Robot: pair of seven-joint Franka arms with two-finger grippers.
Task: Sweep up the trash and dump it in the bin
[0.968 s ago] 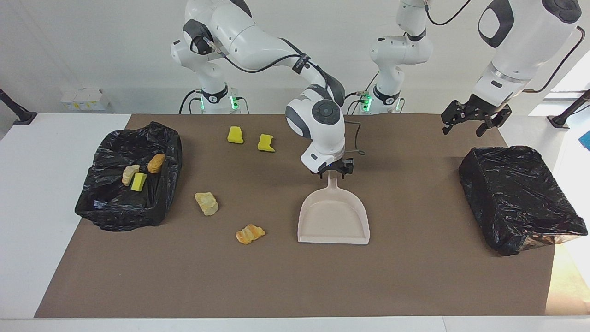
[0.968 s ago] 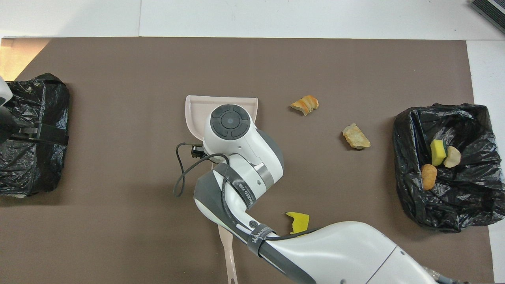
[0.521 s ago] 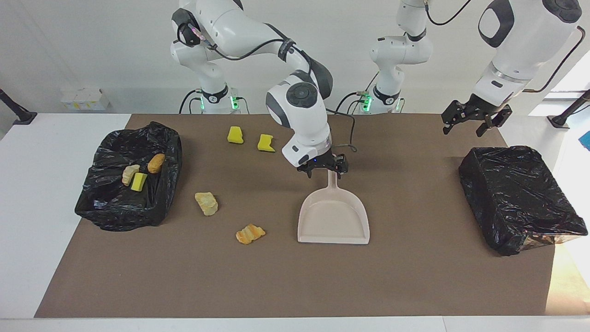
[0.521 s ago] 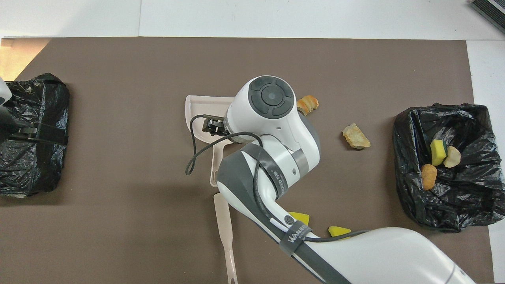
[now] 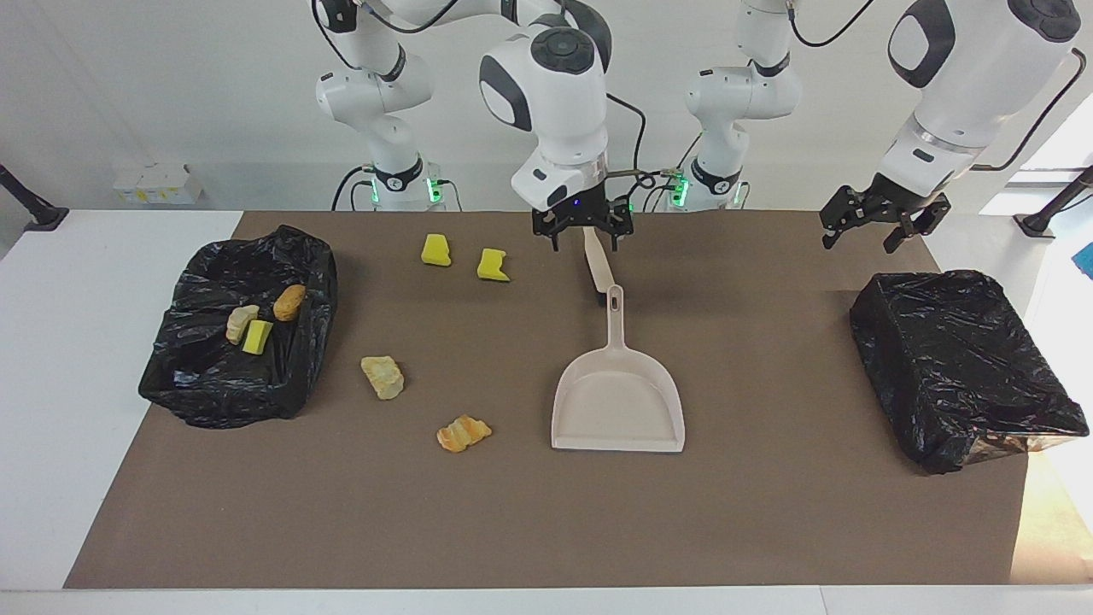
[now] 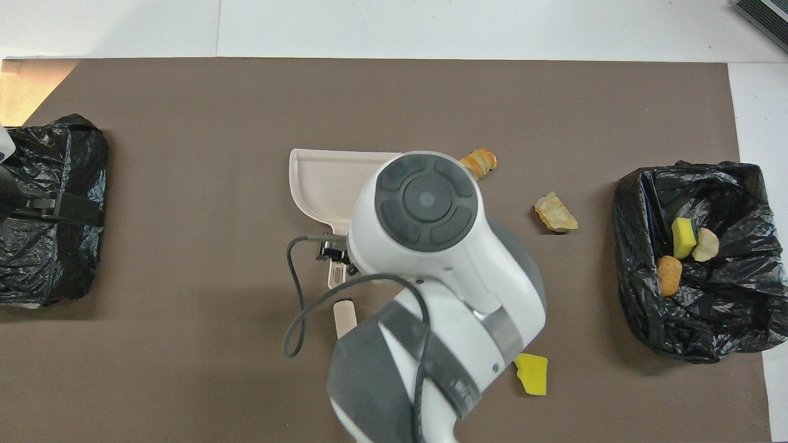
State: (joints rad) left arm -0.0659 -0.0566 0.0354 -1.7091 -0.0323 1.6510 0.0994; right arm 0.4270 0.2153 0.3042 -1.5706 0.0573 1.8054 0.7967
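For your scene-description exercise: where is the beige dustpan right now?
In the facing view the dustpan lies flat mid-table, its handle pointing toward the robots, the orange lump beside it toward the right arm's end.

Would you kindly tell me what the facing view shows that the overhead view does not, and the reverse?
Only the facing view shows both open claws, right above the brush, left waiting near the covered bin, and both yellow chunks. The overhead view shows nothing of its own. Both share the dustpan, the orange lump and the open bin.
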